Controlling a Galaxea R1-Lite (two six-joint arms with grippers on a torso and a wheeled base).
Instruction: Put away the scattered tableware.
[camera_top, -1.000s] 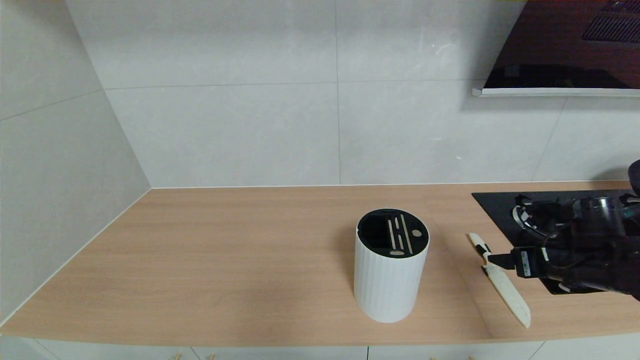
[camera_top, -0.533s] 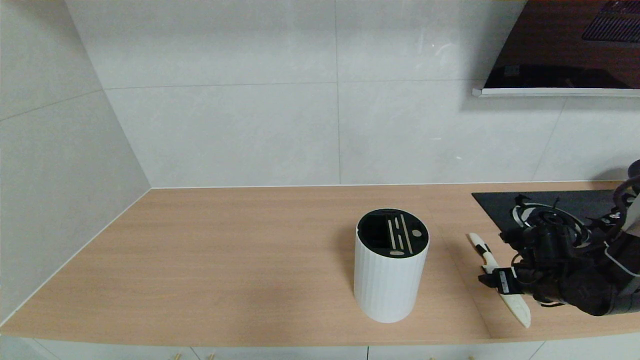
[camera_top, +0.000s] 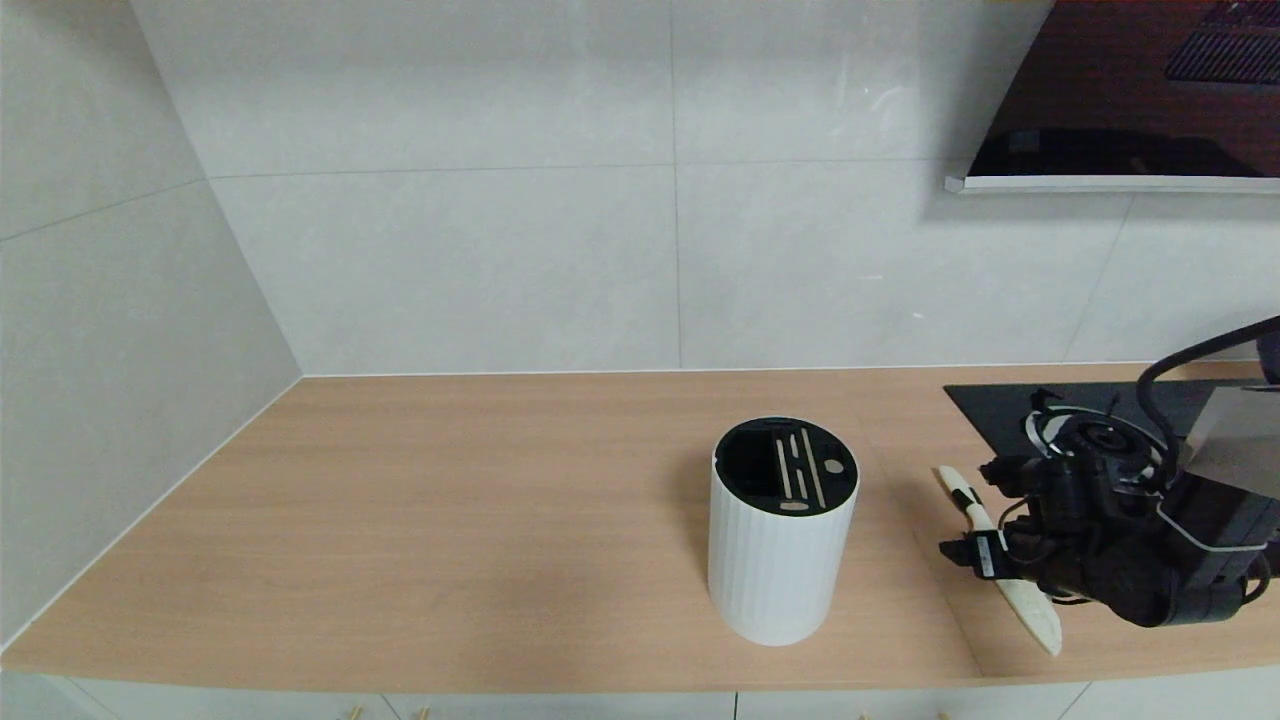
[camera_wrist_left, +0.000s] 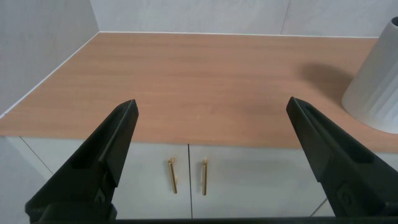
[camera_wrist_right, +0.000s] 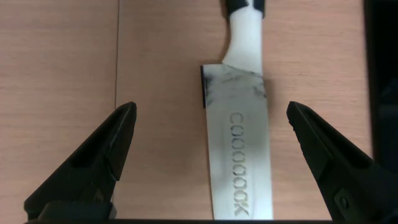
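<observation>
The left end effector (camera_wrist_left: 211, 124) hangs nearest, at the desk's (camera_top: 480, 540) front edge above cabinet doors (camera_wrist_left: 249, 180) with two brass handles, its fingers spread wide and holding nothing. At the desk's right end, near the front edge, the knife (camera_top: 1032, 612) lies flat, handle toward the wall and blade tip toward the front. The right end effector (camera_top: 995, 550) is tilted down over it, fingers (camera_wrist_right: 93, 162) wide apart on either side of the blade and clear of it.

A second ago that end effector lay sideways, pointing at the knife's handle end; the arm has since swung over and it now faces the desk. The knife and the white ribbed holder (camera_top: 780, 530) have not moved.

In the head view the end effector covers the middle of the knife. In the right wrist view the handle and tip run out of frame. The blade carries a row of embossed marks.

The holder stands upright just left of the knife. Farther back are a black cooktop (camera_top: 985, 410), a range hood (camera_top: 1130, 100) and the tiled wall (camera_top: 600, 250).
</observation>
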